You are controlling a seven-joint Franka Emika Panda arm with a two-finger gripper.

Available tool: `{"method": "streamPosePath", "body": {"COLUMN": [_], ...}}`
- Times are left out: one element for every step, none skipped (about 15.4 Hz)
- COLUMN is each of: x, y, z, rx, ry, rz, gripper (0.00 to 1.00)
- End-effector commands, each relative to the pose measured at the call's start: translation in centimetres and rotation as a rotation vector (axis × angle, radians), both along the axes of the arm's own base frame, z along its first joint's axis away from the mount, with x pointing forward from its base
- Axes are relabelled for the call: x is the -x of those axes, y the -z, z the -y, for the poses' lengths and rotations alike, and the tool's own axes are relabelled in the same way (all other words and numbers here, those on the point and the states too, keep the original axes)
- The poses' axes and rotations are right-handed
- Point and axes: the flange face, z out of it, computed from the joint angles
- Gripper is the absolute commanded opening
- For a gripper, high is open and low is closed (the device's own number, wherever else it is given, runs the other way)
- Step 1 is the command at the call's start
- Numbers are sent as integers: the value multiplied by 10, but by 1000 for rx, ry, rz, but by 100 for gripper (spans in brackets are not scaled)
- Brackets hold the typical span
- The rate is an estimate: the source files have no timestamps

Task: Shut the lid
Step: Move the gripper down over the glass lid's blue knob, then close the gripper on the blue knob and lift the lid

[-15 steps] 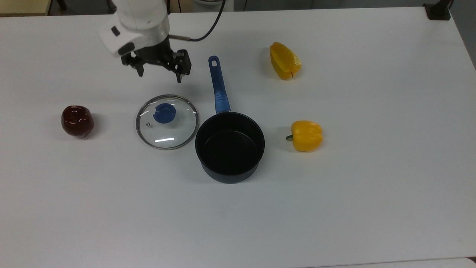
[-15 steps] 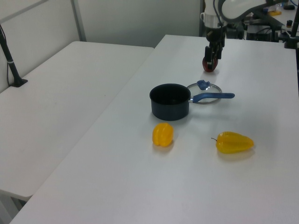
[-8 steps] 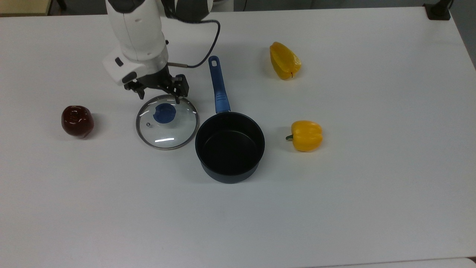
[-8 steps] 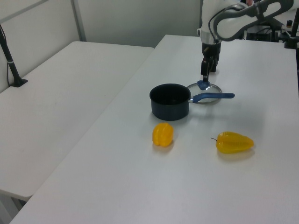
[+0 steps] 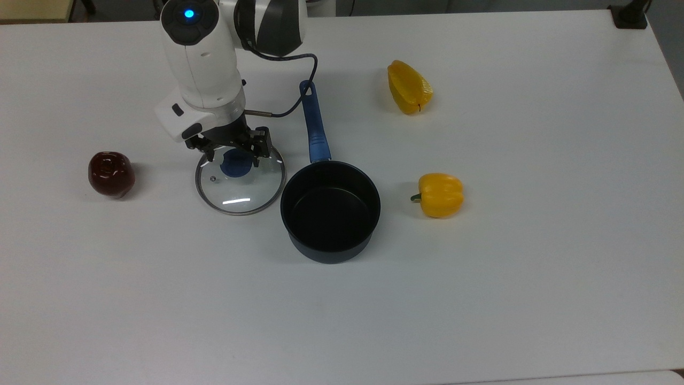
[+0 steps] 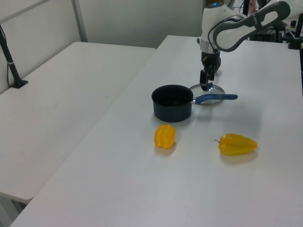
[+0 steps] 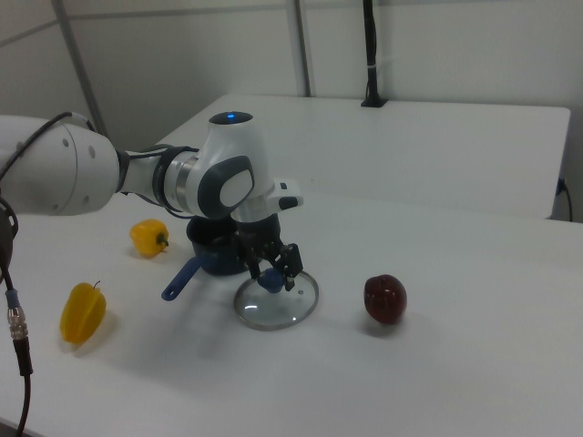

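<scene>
The round glass lid [image 5: 240, 182] with thin metal rim lies flat on the smooth white desk [image 5: 481, 267]. The open jaws of the gripper [image 5: 235, 158] stand on both sides of its blue knob [image 5: 235, 164], perhaps not touching.

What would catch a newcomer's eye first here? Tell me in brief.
The white arm's end effector hangs open over the blue knob of the glass lid, which lies flat on the white table. Beside it, on the top view's right, stands the open black saucepan, with two yellow peppers beyond.
</scene>
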Motion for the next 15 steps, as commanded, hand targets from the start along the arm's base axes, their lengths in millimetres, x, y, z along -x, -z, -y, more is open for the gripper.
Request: {"method": "streamPosePath", "body": {"x": [0, 0, 0, 0, 0, 0, 1, -1, -2, -4, -6, -8, -11, -14, -18], "y": [-3, -1, -2, -2, -2, -5, -13, -31, -42, -55, -69, -84, -100, -116, -126], "z": [-4, -5, -5, -5, -7, -6, -4, -2, 0, 1, 1, 3, 4, 2, 0], "rx": [-9, -11, -11, -11, -12, -12, -11, -9, -9, -9, -7, -4, -3, -4, -4], "ry": [-4, -5, -5, -5, -5, 0, 5, 7, 11, 13, 15, 16, 18, 17, 15], "rz": [20, 17, 15, 15, 14, 12, 18, 23, 5, -17, -28, -31, -25, -11, 6], "gripper": [74, 70, 62, 56, 48, 43, 41, 38, 38, 38, 38, 38, 38, 38, 38]}}
